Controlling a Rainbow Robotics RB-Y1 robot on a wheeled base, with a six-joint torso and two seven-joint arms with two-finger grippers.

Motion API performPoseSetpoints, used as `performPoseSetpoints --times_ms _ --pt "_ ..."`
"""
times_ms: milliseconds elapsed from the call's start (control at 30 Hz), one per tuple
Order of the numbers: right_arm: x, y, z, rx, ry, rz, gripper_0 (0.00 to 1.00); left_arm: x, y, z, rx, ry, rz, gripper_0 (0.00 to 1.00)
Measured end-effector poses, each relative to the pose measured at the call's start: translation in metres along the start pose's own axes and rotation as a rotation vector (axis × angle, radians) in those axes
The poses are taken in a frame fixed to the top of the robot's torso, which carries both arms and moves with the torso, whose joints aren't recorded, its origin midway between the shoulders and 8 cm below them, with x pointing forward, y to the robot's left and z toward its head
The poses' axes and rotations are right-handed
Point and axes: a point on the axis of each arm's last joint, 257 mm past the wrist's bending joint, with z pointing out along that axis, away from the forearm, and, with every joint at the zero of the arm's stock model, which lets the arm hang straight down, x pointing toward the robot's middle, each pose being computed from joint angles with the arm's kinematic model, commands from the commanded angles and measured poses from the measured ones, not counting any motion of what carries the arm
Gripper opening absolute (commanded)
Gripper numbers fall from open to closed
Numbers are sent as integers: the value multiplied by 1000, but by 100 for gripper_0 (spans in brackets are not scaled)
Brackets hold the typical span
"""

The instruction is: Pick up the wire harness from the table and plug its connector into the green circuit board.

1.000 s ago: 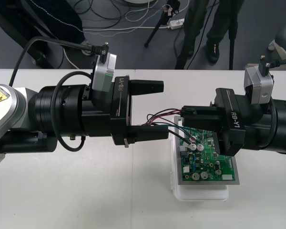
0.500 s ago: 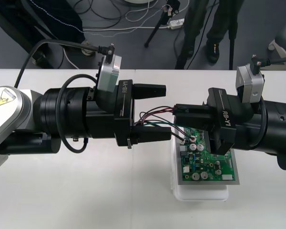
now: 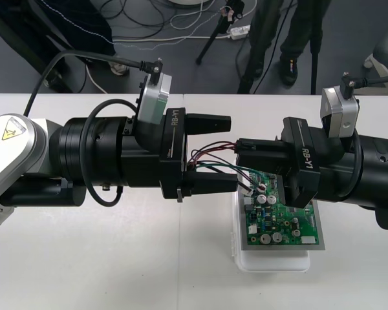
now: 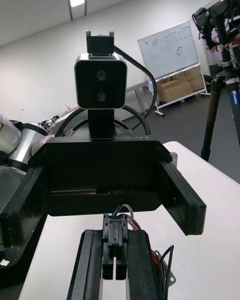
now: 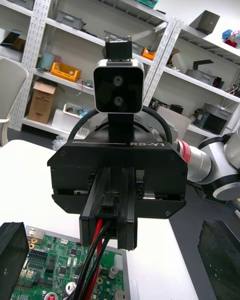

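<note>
The wire harness's plug (image 4: 114,245) is held clenched in the right gripper (image 3: 244,147), pointed level at the released left gripper (image 3: 231,153), with its wires (image 3: 204,157) looped toward it. The green circuit board (image 3: 281,219) lies just below the right gripper, the nearer one.

RB-Y1 on left pincer (image 3: 232,152) | RB-Y1 on right pincer (image 3: 240,147) | yellow hazard triangle (image 3: 0,129) on left arm (image 3: 84,158)
</note>
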Motion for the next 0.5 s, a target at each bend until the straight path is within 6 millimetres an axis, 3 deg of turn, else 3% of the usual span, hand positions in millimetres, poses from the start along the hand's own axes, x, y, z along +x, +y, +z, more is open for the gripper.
performPoseSetpoints --times_ms 500 --pt "-1 -1 0 5 -3 0 0 0 -2 1 13 18 -18 100"
